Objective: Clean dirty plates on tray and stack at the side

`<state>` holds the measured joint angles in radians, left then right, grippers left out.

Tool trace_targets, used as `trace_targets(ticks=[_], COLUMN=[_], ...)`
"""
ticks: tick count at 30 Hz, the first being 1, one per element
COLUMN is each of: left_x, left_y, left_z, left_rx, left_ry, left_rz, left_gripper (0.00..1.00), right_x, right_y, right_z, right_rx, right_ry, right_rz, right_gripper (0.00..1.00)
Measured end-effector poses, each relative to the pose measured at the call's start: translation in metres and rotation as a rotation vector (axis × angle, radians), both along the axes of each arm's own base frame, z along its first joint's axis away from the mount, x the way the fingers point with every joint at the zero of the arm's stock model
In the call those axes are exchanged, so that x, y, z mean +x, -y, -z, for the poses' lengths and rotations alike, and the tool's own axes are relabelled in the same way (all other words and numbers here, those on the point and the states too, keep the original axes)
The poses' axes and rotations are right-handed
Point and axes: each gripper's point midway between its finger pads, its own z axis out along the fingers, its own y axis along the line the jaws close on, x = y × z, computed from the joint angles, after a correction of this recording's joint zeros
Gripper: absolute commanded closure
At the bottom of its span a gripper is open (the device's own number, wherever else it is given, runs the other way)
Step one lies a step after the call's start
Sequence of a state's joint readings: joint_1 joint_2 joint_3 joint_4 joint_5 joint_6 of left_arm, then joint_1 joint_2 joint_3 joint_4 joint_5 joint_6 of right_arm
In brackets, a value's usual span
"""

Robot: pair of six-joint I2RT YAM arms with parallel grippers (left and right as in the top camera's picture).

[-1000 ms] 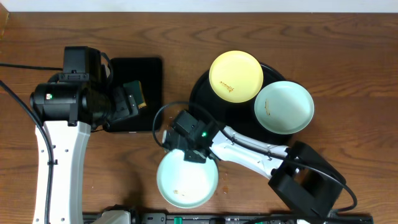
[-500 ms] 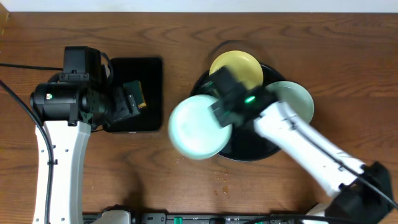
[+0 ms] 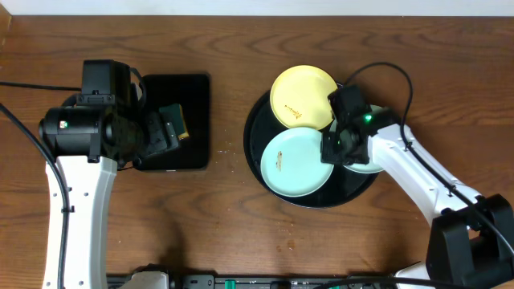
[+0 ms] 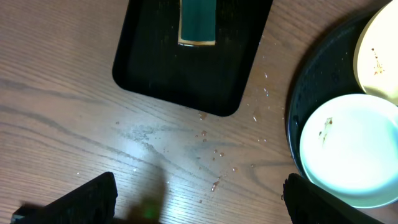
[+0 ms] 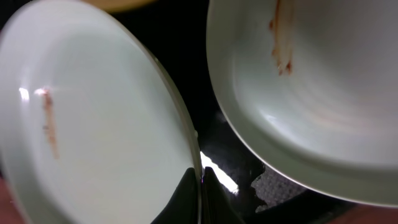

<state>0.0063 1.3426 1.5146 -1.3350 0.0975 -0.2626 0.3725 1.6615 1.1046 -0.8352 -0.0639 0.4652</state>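
Note:
The round black tray [image 3: 265,120] holds a pale yellow plate [image 3: 303,96] at its back and a mint plate [image 3: 293,163] with a brown smudge at its front left. My right gripper [image 3: 329,151] is shut on that plate's right rim; the pinch shows in the right wrist view [image 5: 200,182]. The second mint plate [image 5: 311,93], smudged brown, lies to the right, mostly hidden under my right arm in the overhead view [image 3: 363,167]. My left gripper [image 4: 199,205] is open and empty over the small black tray.
A small rectangular black tray [image 3: 173,80] holds a green sponge [image 3: 178,120], also in the left wrist view [image 4: 198,22]. Water droplets [image 4: 214,183] lie on the wood between the two trays. A cable [image 3: 385,72] loops above the right arm.
My right arm has carried the mint plate from the table's front, up and to the right, onto the round tray. The left arm has not moved.

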Motion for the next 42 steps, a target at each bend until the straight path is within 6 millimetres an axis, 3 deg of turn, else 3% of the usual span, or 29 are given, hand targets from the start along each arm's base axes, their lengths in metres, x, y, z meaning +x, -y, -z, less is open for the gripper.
trace_targets(ticks=[4,9,13,20,26,32,36,42], left_x=[0.000,0.002,0.003,0.003,0.005,0.019,0.038,0.079], left_y=[0.000,0.000,0.000,0.000,-0.003,-0.010,-0.014,-0.016], left_z=[0.000,-0.001,-0.001,-0.001,-0.002,-0.001,0.022,0.083], left_rx=[0.000,0.000,0.000,0.002,0.016,0.053,0.074,0.085], left_ry=[0.000,0.010,0.011,0.013,0.021,0.070,0.093,0.072], left_rz=[0.000,0.000,0.000,-0.001,-0.005,-0.019,-0.028,-0.031], left_gripper=[0.14,0.14,0.14,0.14,0.14,0.14,0.14,0.14], right_x=[-0.004,-0.008,-0.014,-0.028,-0.023,-0.021,-0.021,-0.021], right_y=[0.000,0.000,0.003,0.008,0.004,0.003,0.003,0.003], right_z=[0.014,0.027,0.037,0.055,0.056,0.054,0.054,0.054], right_rx=[0.010,0.017,0.016,0.012,0.041,0.053,0.053,0.055], right_ry=[0.001,0.008,0.002,-0.020,0.009,0.015,0.015,0.018], right_rz=[-0.001,-0.008,-0.009,0.018,0.048,0.070,0.072,0.072], right_gripper=[0.97,0.80,0.75,0.76,0.99,0.99,0.99,0.99])
